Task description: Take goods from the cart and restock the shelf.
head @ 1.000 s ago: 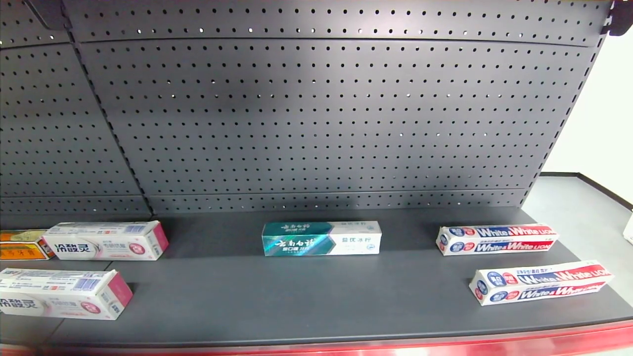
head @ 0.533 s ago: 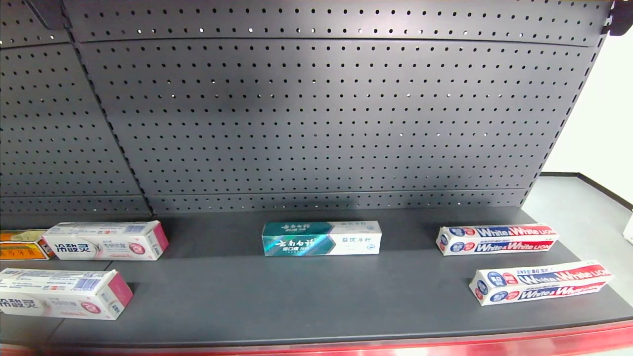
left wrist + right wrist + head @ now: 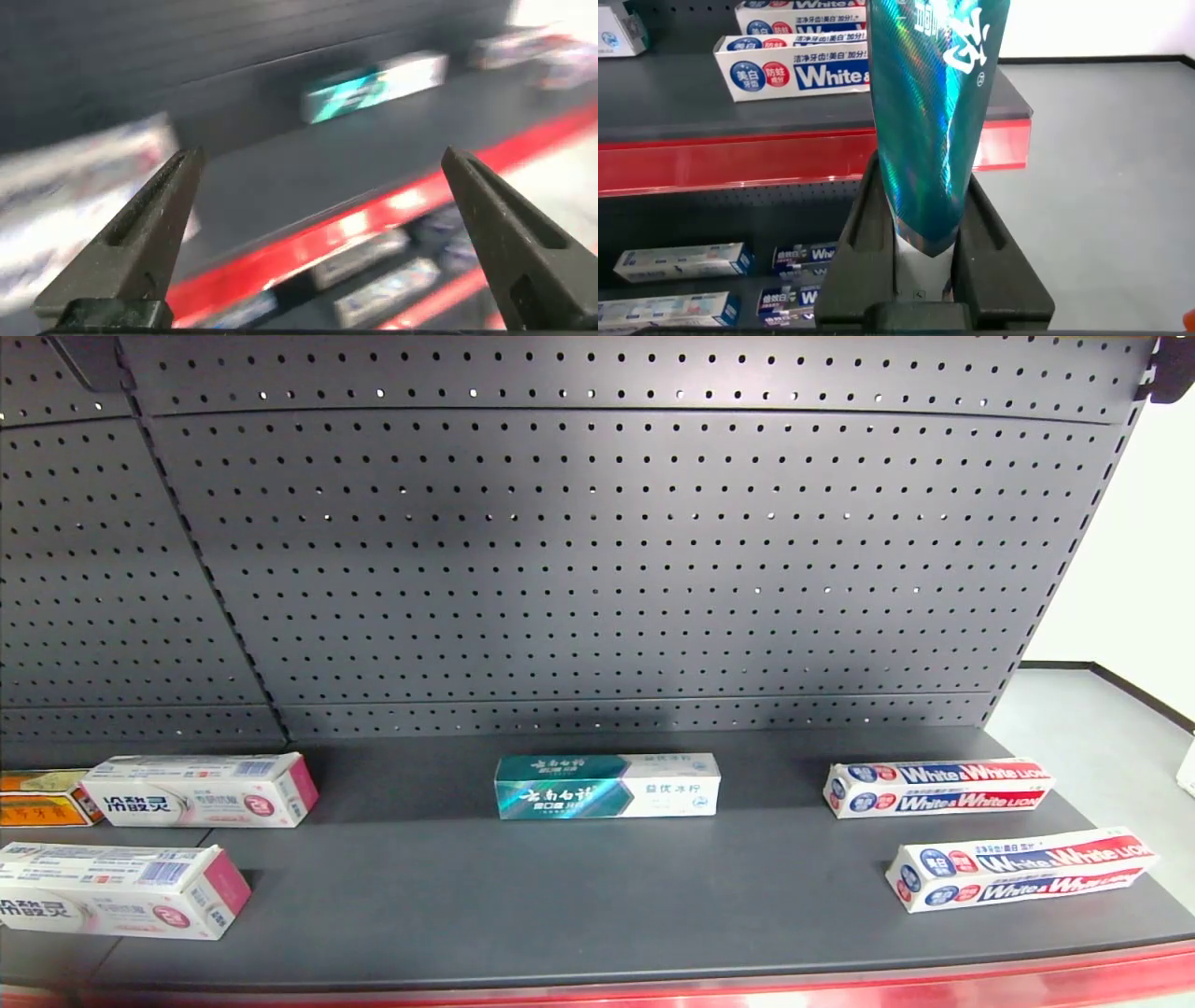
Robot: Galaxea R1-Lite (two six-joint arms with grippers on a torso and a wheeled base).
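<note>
Head view has the dark pegboard wall [image 3: 597,569] spanning from 9 through 12 to 3 o'clock. Below it the grey shelf [image 3: 523,896] runs across, with a red front strip [image 3: 840,985] at 6 o'clock. Toothpaste boxes lie flat on the shelf. A front pink-ended box [image 3: 117,891] is at 8 o'clock and a rear pink-ended box [image 3: 201,791] sits behind it toward 9. A front red-and-white box [image 3: 1022,870] is at 4 o'clock, with a rear red-and-white box [image 3: 938,788] behind it toward 3. A teal-and-white box [image 3: 607,786] rests alone just below centre, well apart from both pairs. An orange box [image 3: 42,798] is cut off by the frame edge at 9 o'clock, just beside the rear pink-ended box. In the right wrist view the right gripper [image 3: 924,201] is clamped on the lower end of a shiny teal tube [image 3: 934,84], which stands up from the jaws in front of the shelf's red edge. More boxes lie on a lower shelf [image 3: 654,229] beneath. In the left wrist view the left gripper [image 3: 320,159] has its fingers spread wide with nothing between them, facing the shelf.
</note>
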